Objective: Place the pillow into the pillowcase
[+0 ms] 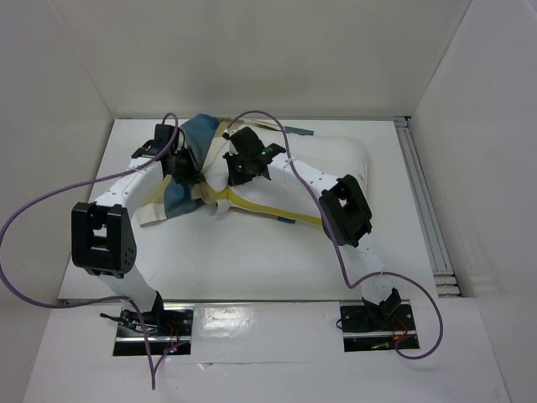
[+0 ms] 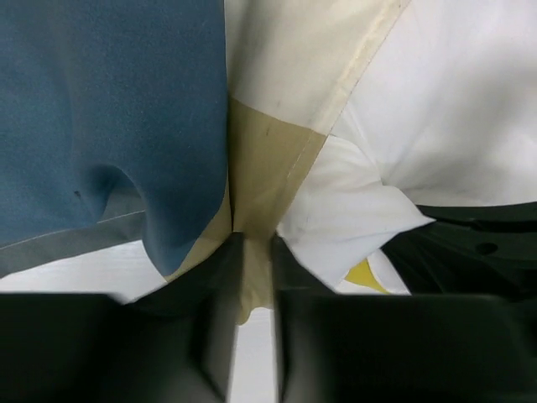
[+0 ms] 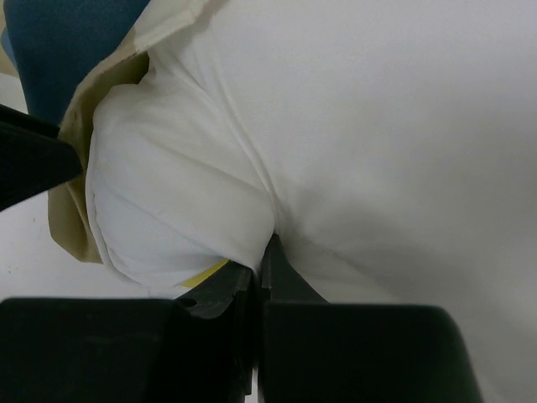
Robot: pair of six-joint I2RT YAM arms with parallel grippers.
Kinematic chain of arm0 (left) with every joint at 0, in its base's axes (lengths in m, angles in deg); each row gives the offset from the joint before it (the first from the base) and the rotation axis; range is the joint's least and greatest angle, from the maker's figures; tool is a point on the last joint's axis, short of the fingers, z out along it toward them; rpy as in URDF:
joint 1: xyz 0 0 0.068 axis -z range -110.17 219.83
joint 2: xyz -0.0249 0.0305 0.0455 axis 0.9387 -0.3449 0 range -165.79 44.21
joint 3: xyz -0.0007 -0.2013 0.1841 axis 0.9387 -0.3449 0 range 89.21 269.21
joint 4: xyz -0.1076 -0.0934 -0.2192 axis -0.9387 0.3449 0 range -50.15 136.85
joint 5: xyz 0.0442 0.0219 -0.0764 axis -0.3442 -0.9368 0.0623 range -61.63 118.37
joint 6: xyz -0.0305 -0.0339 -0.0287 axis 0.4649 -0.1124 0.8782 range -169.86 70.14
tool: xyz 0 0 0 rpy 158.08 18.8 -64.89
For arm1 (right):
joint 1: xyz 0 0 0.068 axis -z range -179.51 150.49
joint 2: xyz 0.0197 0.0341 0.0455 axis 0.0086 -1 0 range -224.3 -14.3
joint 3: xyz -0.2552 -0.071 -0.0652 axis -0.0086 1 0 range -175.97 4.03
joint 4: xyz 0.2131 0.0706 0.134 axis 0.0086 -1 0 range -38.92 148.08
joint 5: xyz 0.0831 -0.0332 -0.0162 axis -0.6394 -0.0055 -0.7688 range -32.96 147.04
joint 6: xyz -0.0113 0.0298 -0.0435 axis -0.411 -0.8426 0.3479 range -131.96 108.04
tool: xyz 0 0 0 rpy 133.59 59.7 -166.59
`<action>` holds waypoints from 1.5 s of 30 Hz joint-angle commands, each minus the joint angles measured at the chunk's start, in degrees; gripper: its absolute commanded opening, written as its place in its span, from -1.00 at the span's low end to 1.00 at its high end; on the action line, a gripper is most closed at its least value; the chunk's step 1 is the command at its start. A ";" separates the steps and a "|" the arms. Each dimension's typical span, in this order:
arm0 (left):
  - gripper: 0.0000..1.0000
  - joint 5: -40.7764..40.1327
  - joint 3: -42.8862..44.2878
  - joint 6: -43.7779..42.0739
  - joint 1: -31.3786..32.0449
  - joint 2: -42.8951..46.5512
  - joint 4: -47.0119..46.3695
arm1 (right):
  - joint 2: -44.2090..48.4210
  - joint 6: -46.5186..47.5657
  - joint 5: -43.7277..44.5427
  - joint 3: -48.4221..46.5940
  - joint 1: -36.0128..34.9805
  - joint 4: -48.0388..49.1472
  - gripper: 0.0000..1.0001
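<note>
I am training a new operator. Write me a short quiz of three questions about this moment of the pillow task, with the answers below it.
1. True or false: the right tool is closed on white fabric of the pillow.
2. Which part of the pillowcase is pinched in the left tool? A: a blue block. B: a tan strip. C: a grey hem.
3. Short answer: in the top view, is the whole pillow already inside the pillowcase?

Key: 1 true. 2 B. 3 No, most of the pillow is outside.
</note>
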 commanded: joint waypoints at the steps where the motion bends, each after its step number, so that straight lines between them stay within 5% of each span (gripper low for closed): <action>1: -0.45 -1.44 0.80 1.05 0.24 -0.91 -1.90 | 3.26 -1.23 -0.67 -1.53 -0.27 0.94 -1.00; 5: -1.00 -0.22 2.04 1.05 0.85 -0.92 -1.90 | 3.26 -0.71 -0.67 -2.06 -0.27 0.93 -1.00; 27: -1.00 28.08 2.74 0.96 2.52 8.84 -3.57 | -1.83 -4.14 -2.86 -9.88 -0.27 1.81 -1.00; 32: -1.00 14.96 -0.33 4.73 -0.55 11.73 -2.96 | -2.37 -4.84 -3.92 -11.37 -0.27 1.90 -1.00; 33: -0.92 11.78 -0.34 4.74 -0.55 12.26 -1.91 | -1.58 -4.84 -3.92 -11.37 -0.27 1.90 -1.00; 34: -0.63 8.52 -0.34 3.95 -0.55 12.79 -1.29 | -1.58 -4.23 -3.92 -10.33 -0.27 1.90 -1.00; 35: 0.03 2.31 -0.34 3.42 -0.55 12.79 -0.24 | -0.71 -4.22 -4.44 -8.75 0.25 1.90 -1.00; 37: 0.44 -1.07 -0.34 2.90 -0.55 11.92 -0.23 | 0.01 -4.22 -4.44 -8.12 0.25 1.90 -1.00; 41: 0.55 -1.62 0.80 2.89 -0.55 6.40 0.65 | 0.53 -4.22 -4.97 -6.90 0.25 1.90 -1.00; 45: 0.39 -1.09 1.51 2.89 -0.55 3.22 0.65 | 0.53 -4.22 -4.97 -6.89 0.25 1.90 -1.00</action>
